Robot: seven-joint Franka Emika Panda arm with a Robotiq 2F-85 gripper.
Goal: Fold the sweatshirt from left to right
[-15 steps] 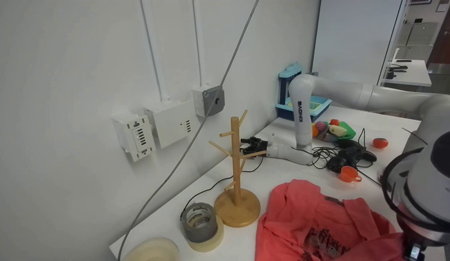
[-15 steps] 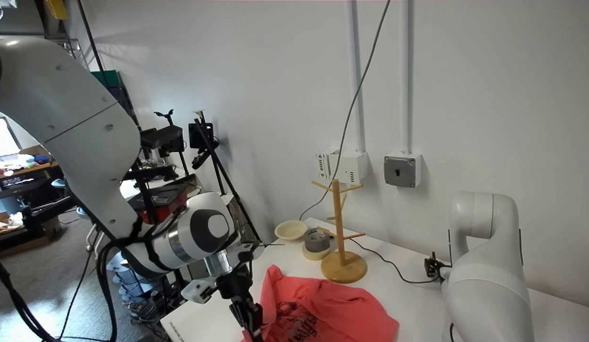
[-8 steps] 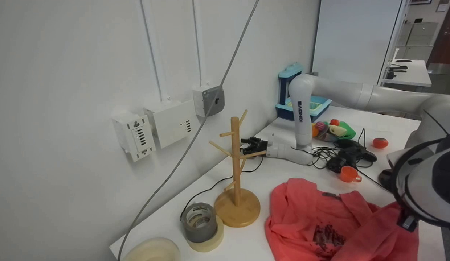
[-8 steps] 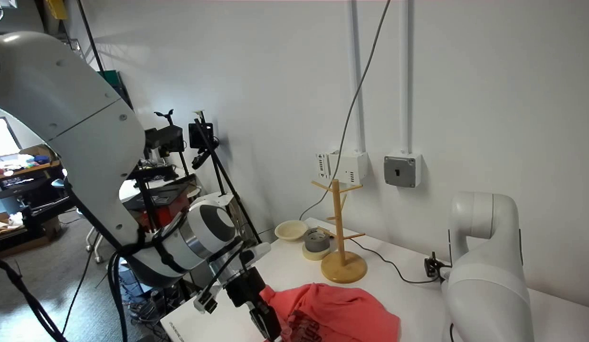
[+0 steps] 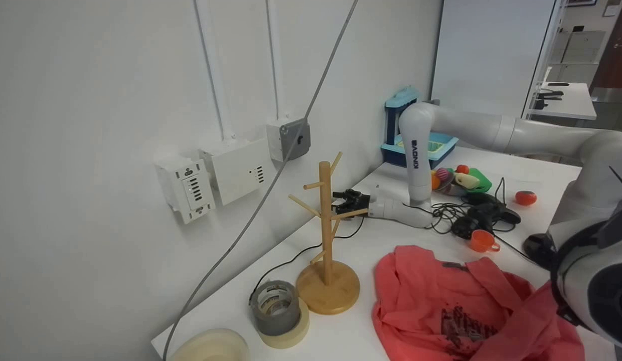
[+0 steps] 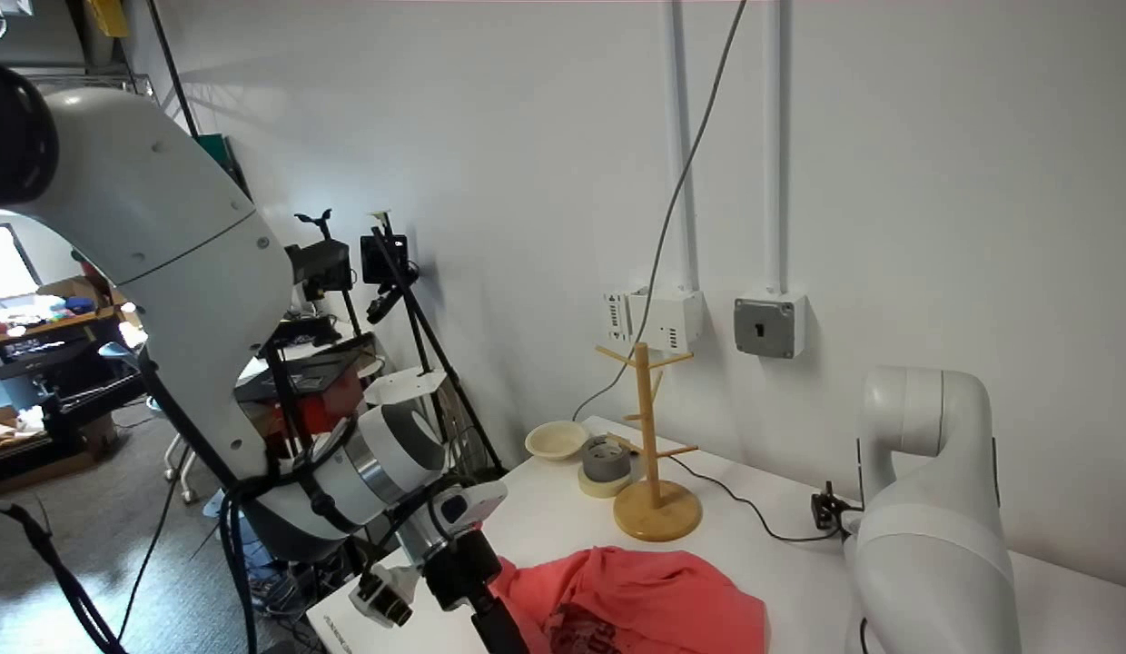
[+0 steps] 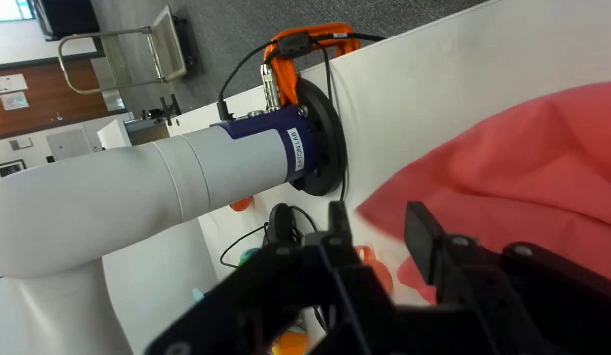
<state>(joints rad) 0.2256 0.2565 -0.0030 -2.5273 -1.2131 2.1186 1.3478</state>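
The coral-red sweatshirt [image 5: 421, 301] lies rumpled on the white table, its dark print partly covered by a fold, in both exterior views [image 6: 672, 599]. My gripper [image 7: 378, 214] stands open in the wrist view, with a wide gap and nothing gripped between its fingers. A pointed corner of the sweatshirt [image 7: 532, 177] shows beyond the gap and behind one finger [image 7: 421, 236]. In an exterior view the gripper [image 6: 507, 636] reaches down beside the cloth's near side, its tips at the bottom edge. The arm's wrist hides it in the opposite camera's picture.
A wooden mug tree [image 5: 327, 286], tape rolls [image 5: 276, 308] and a pale bowl [image 5: 210, 346] stand beside the sweatshirt. An orange cup [image 5: 482, 241], black cables [image 5: 444, 215] and another robot arm [image 5: 466, 128] occupy the far side. The table's edge [image 7: 433, 27] shows in the wrist view.
The sweatshirt has slid slightly away from the mug tree, and its raised near part has sunk lower. My arm has shifted with it, and the jaws have parted from the cloth.
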